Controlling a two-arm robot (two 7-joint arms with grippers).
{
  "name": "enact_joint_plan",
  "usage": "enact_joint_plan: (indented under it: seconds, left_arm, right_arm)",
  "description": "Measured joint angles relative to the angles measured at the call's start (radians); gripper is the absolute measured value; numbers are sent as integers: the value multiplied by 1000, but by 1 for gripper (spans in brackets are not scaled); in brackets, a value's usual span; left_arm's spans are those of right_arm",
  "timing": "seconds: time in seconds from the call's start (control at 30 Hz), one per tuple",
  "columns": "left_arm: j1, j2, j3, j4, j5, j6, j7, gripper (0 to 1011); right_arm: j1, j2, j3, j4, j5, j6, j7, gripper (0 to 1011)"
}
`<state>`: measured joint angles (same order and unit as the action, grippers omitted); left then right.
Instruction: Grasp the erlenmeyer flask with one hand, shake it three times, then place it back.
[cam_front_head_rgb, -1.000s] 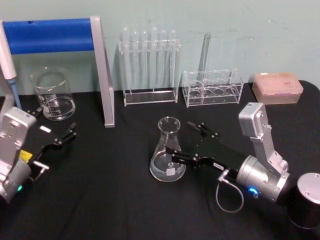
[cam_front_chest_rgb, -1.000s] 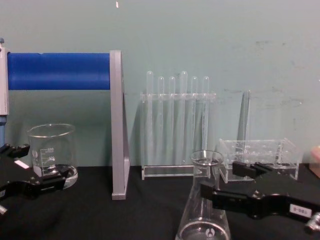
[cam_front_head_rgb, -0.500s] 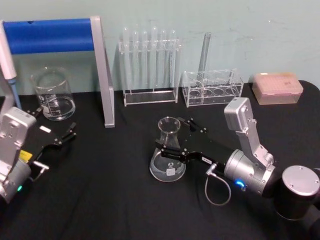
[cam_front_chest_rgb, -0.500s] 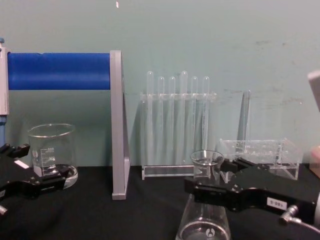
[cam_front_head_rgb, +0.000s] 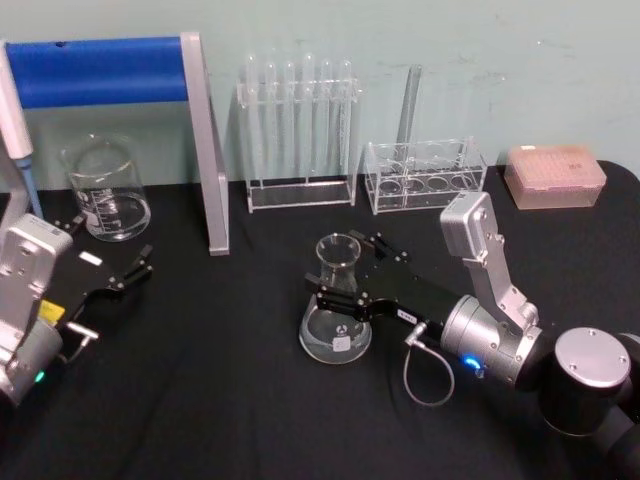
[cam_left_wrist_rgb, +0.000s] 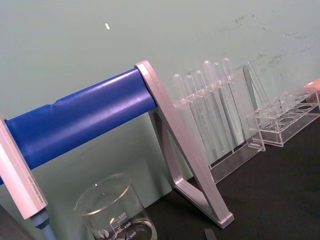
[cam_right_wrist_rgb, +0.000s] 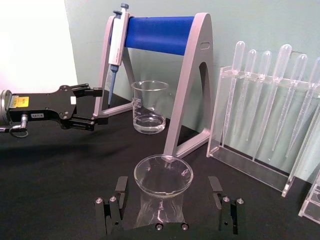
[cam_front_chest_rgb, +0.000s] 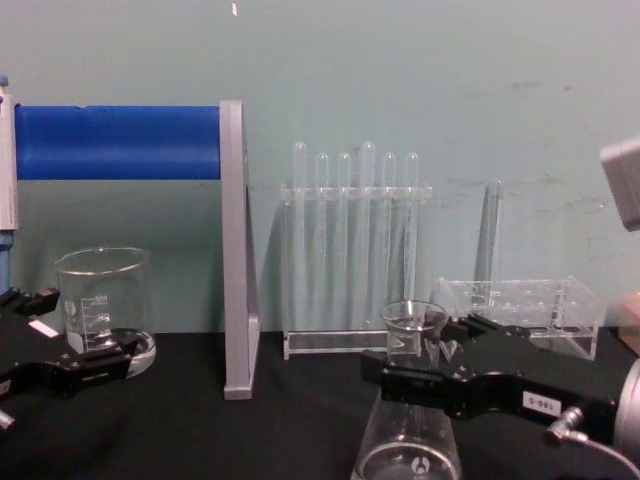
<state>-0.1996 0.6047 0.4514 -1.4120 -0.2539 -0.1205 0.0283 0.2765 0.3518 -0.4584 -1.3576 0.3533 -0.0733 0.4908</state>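
The erlenmeyer flask (cam_front_head_rgb: 335, 332) stands upright on the black table, mid-front, clear glass with a small white logo low on its body. My right gripper (cam_front_head_rgb: 350, 268) is open, one finger on each side of the flask's neck. In the right wrist view the flask rim (cam_right_wrist_rgb: 163, 175) sits between the two fingers (cam_right_wrist_rgb: 114, 209) with a gap on both sides. The chest view shows the flask (cam_front_chest_rgb: 405, 450) with the right gripper (cam_front_chest_rgb: 428, 352) level with its neck. My left gripper (cam_front_head_rgb: 112, 277) rests open at the table's left, near the beaker.
A glass beaker (cam_front_head_rgb: 105, 190) stands at the back left under a blue pipette stand (cam_front_head_rgb: 100, 70) that holds a pipette (cam_right_wrist_rgb: 117, 37). Behind the flask are a rack of tubes (cam_front_head_rgb: 298, 130) and a second clear rack (cam_front_head_rgb: 425, 175). A pink box (cam_front_head_rgb: 555, 175) sits back right.
My right gripper has slid left toward the flask, from beside its neck to straddling it. The flask and the left arm have not moved.
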Motion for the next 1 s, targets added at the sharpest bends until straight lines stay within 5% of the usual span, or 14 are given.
enact_joint_plan:
  seconds: [0.3, 0.87, 1.0]
  left_arm:
    - [0, 0, 0, 0, 0, 0, 0, 1001]
    - [0, 0, 0, 0, 0, 0, 0, 1001]
    - [0, 0, 0, 0, 0, 0, 0, 1001]
  right_arm:
    - [-1, 1, 0, -1, 0, 0, -1, 960]
    - [-2, 2, 0, -3, 1, 1, -1, 470]
    - [-2, 2, 0, -3, 1, 1, -1, 457]
